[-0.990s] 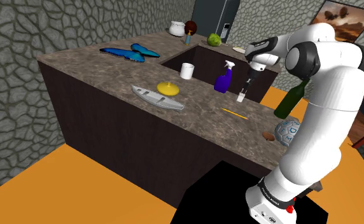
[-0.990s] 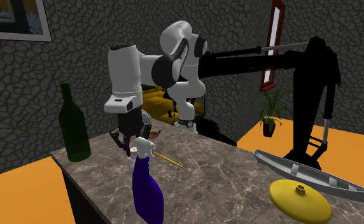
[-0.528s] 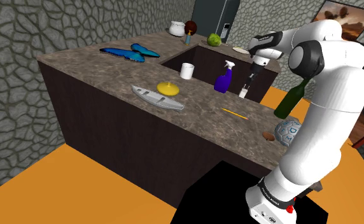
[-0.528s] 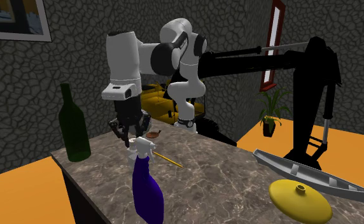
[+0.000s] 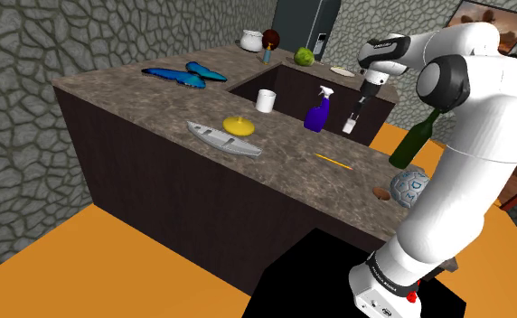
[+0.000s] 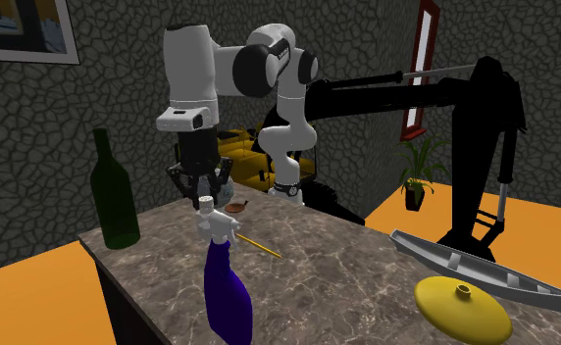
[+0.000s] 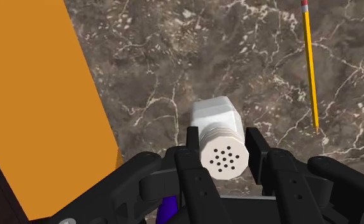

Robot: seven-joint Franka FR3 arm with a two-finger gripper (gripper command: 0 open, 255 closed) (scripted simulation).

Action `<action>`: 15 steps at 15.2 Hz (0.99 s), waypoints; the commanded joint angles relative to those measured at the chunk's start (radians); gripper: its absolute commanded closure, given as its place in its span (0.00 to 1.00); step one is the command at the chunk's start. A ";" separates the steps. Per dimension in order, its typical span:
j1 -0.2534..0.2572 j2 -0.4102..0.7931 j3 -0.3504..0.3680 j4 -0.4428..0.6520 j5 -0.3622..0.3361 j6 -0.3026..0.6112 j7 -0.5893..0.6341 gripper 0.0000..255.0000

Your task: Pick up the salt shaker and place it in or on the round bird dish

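Fig.: gripper (image 7: 221, 135) clamped on salt shaker (image 7: 216, 118), fingers at its neck. Shaker approx. upright, lifted above bench (image 7: 174, 57), near pencil (image 7: 310, 63) & spray bottle (image 5: 317, 114). Advice: carry w/o tilting, grip firm, pass clear of bottle.

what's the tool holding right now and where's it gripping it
The tool holds the white salt shaker, clasped by the sides of its perforated cap.

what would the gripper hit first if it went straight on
Probably the countertop: the salt shaker clasped in the gripper hangs over bare marbled surface, so its base would land first.
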 commanded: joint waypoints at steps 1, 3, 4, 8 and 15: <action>0.018 -0.069 -0.012 -0.073 -0.038 0.016 0.008 1.00; 0.040 -0.163 -0.022 -0.170 -0.094 0.036 0.030 1.00; 0.048 -0.211 -0.025 -0.215 -0.123 0.044 0.043 1.00; 0.054 -0.401 -0.019 -0.379 -0.243 0.053 0.099 1.00; -0.019 -0.717 0.039 -0.611 -0.408 0.000 0.174 1.00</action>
